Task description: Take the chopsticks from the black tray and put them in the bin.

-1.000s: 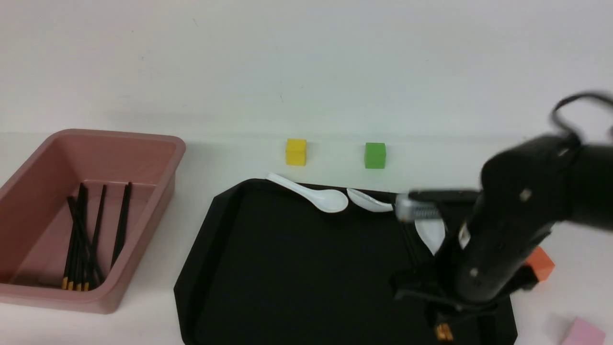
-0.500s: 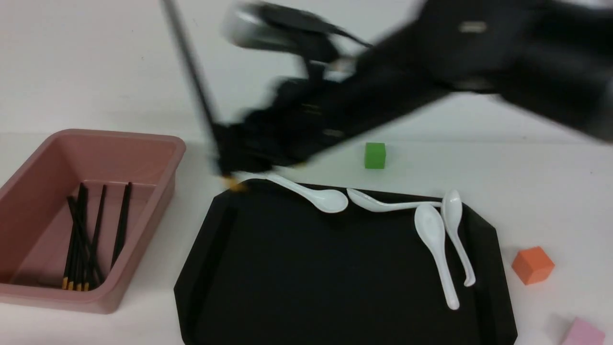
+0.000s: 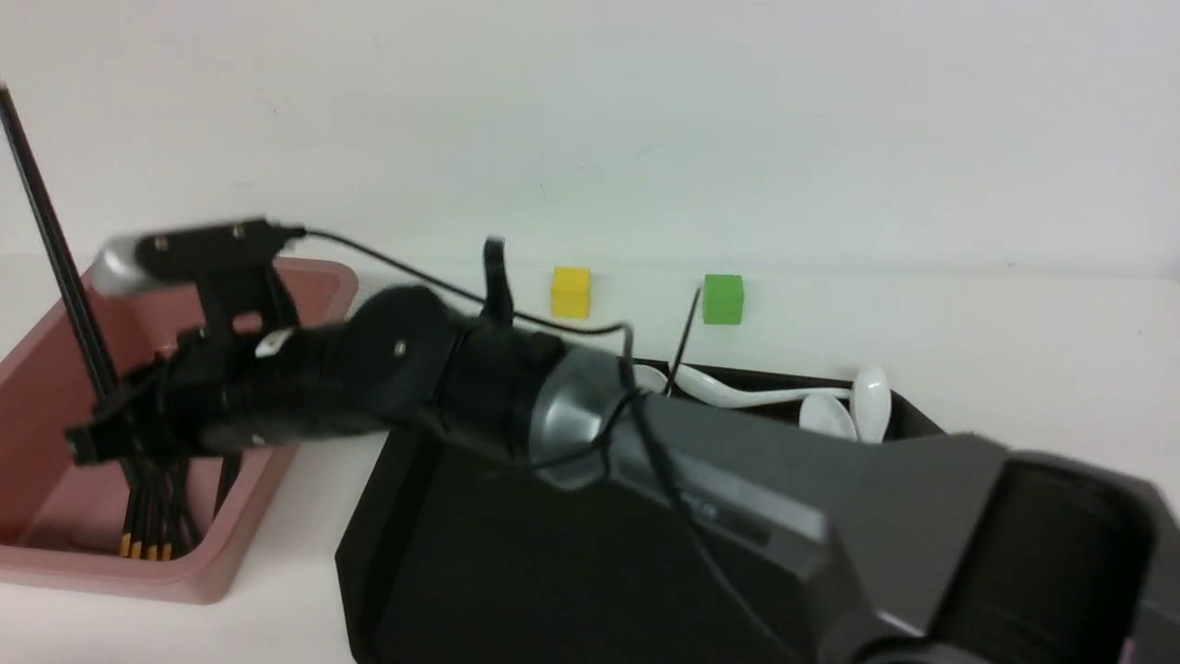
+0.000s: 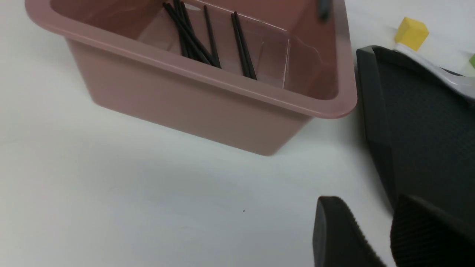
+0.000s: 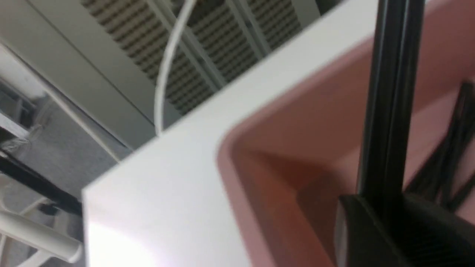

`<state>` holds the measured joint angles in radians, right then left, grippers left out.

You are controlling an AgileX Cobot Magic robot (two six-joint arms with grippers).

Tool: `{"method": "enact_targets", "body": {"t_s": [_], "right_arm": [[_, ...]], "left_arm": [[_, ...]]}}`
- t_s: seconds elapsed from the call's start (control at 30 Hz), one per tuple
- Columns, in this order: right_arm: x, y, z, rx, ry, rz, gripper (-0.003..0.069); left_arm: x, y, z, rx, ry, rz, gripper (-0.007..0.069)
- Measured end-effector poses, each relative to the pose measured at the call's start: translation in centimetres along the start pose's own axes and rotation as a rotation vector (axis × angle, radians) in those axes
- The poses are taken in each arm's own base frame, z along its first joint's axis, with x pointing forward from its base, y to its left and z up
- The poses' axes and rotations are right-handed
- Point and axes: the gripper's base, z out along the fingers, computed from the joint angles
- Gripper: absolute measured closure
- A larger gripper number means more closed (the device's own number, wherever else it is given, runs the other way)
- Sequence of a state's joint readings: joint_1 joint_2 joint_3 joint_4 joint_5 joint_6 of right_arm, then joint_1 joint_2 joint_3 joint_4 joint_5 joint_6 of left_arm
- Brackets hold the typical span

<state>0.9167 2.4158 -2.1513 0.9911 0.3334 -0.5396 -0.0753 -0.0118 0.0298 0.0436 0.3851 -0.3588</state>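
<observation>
Swinging over from the black tray [image 3: 369, 553], the right tool [image 3: 101, 429] now sits above the bin [image 3: 92, 576], squeezed shut on the chopsticks [image 3: 55, 240], which stand almost straight up so they can drop in beside the other sticks [image 3: 152, 516] lying there. Only white spoons [image 3: 867, 392] show on the tray, but the arm hides much of it. The left tool [image 4: 374, 230] waits low by the bin over the counter [image 4: 111, 185], fingers apart, holding nothing.
</observation>
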Motion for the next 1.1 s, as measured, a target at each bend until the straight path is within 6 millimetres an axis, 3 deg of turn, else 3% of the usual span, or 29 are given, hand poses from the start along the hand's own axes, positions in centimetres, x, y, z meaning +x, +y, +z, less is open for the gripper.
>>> {"method": "enact_targets", "body": {"t_s": [0.13, 0.23, 0.4, 0.53, 0.57, 0.67, 0.7, 0.73, 0.77, 0.83, 0.9, 0.97, 1.0, 1.1], "right_arm": [[-0.2, -1.1, -0.1, 0.011, 0.007, -0.016, 0.0388], [-1.3, -1.6, -1.2, -0.001, 0.024, -0.024, 0.0398], [-4.3, -1.0, -4.8, -0.064, 0.096, -0.081, 0.0514], [-7.1, 0.7, -9.6, -0.100, 0.196, -0.163, 0.0615], [-8.6, 1.9, -12.7, -0.080, 0.248, -0.193, 0.0659], [-10.6, 3.5, -17.8, -0.002, 0.311, -0.242, 0.0667], [-10.7, 3.6, -18.2, 0.006, 0.325, -0.236, 0.0667], [-11.5, 4.3, -21.1, 0.080, 0.356, -0.263, 0.0667], [-12.4, 5.4, -24.2, 0.153, 0.353, -0.293, 0.0667], [-13.2, 6.2, -27.0, 0.232, 0.338, -0.307, 0.0666], [-14.3, 7.6, -31.3, 0.344, 0.267, -0.331, 0.0664], [-14.7, 8.8, -35.5, 0.437, 0.196, -0.352, 0.0662], [-14.7, 8.8, -35.5, 0.437, 0.196, -0.352, 0.0662], [-14.0, 10.9, -43.0, 0.562, 0.091, -0.405, 0.0661]], "left_arm": [[0.0, 0.0, 0.0, 0.000, 0.000, 0.000, 0.0386], [0.0, 0.0, 0.0, 0.000, 0.000, 0.000, 0.0386], [0.0, 0.0, 0.0, 0.000, 0.000, 0.000, 0.0386], [0.0, 0.0, 0.0, 0.000, 0.000, 0.000, 0.0386], [0.0, 0.0, 0.0, 0.000, 0.000, 0.000, 0.0386], [0.0, 0.0, 0.0, 0.000, 0.000, 0.000, 0.0386], [0.0, 0.0, 0.0, 0.000, 0.000, 0.000, 0.0386], [0.0, 0.0, 0.0, 0.000, 0.000, 0.000, 0.0386], [0.0, 0.0, 0.0, 0.000, 0.000, 0.000, 0.0386], [0.0, 0.0, 0.0, 0.000, 0.000, 0.000, 0.0386], [0.0, 0.0, 0.0, 0.000, 0.000, 0.000, 0.0386], [0.0, 0.0, 0.0, 0.000, 0.000, 0.000, 0.0386], [0.0, 0.0, 0.0, 0.000, 0.000, 0.000, 0.0386], [0.0, 0.0, 0.0, 0.000, 0.000, 0.000, 0.0386]]}}
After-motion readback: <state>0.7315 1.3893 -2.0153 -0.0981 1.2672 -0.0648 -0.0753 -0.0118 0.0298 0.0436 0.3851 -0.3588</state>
